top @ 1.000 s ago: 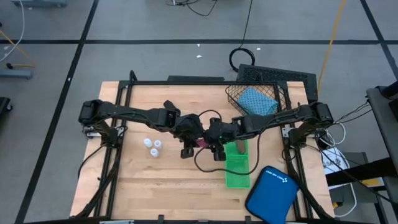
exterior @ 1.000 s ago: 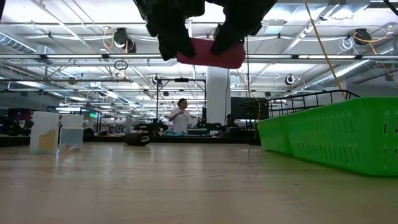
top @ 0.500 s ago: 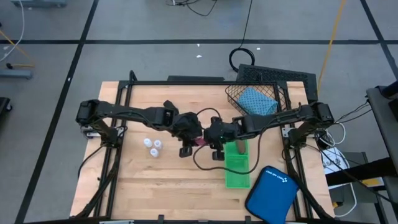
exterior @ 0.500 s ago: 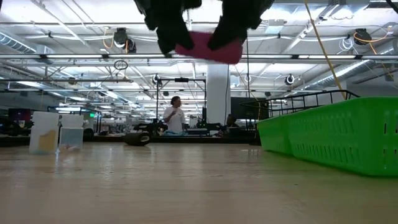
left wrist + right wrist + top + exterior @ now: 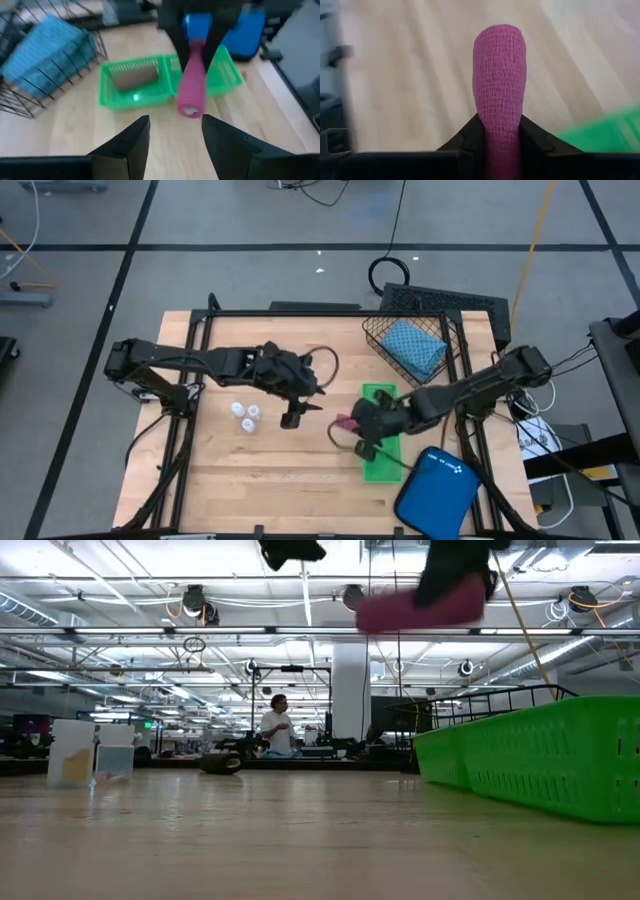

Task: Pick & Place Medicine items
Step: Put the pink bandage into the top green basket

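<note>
The pink roll (image 5: 342, 422) hangs in the air just left of the long green tray (image 5: 381, 463), with my right gripper (image 5: 352, 425) shut on it. My left gripper (image 5: 297, 412) stands open and holds nothing. It is a little to the roll's left, and its wrist view looks at the roll's free end (image 5: 189, 109). A brown roll (image 5: 136, 77) lies inside the tray. Three small white bottles (image 5: 243, 415) stand on the table at the left. The teal pouch (image 5: 412, 346) lies in the wire basket (image 5: 381, 330). My right gripper pinches one end of the pink roll (image 5: 498, 131) between its two fingers (image 5: 472, 136). The fingers come from the table's right, slanting down, and lie along the roll. The rest of the roll sticks out past the fingertips toward the table's left. It is nearly level and clear of the table (image 5: 420, 605).
A larger smooth blue case (image 5: 436, 491) lies at the near right corner, partly over the table's edge. The wire basket stands at the far right. Bare wood lies between the bottles and the green tray.
Both grippers were on the pink roll at the table's middle. My left gripper has let go, opened and drawn almost straight up. My right gripper has carried the roll toward the right and near, next to the green tray, rolling its wrist.
</note>
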Available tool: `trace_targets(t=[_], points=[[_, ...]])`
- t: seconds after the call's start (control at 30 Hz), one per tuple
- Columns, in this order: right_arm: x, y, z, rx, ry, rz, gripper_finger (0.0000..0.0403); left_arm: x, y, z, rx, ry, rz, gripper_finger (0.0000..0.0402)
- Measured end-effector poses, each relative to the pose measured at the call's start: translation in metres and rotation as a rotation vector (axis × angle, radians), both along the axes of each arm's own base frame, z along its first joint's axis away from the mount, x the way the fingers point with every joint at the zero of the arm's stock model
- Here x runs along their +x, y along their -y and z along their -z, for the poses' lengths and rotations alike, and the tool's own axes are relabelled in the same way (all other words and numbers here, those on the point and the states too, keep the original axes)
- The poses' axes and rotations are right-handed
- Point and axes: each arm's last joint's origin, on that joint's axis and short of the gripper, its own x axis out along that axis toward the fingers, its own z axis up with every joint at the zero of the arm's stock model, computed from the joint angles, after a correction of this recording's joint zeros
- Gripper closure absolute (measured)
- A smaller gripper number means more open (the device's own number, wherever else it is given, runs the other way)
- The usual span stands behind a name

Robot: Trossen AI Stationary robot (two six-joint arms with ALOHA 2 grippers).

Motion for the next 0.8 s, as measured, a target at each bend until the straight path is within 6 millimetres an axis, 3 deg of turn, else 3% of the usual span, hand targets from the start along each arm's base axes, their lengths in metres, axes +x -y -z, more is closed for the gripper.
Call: trace_targets(t=[0.1, 0.23, 0.5, 0.7, 0.8], points=[[-0.003, -0.001, 0.016, -0.054, 0.038, 0.239, 0.0338, -0.007, -0.005, -0.013, -0.004, 0.073, -0.018, 0.0207], [-0.014, -0.007, 0.022, -0.113, 0.192, 0.465, 0.0338, -0.019, -0.004, -0.017, -0.014, 0.181, -0.012, 0.0207], [-0.039, -0.005, 0.062, -0.093, 0.143, 0.677, 0.0339, -0.047, -0.012, 0.001, -0.056, 0.279, -0.135, 0.0206], [-0.058, 0.007, 0.095, -0.067, 0.123, 0.828, 0.0338, -0.051, -0.015, 0.013, -0.099, 0.297, -0.164, 0.0206], [-0.062, 0.013, 0.107, -0.023, 0.12, 0.884, 0.0309, -0.052, -0.015, 0.018, -0.095, 0.274, -0.173, 0.0206]])
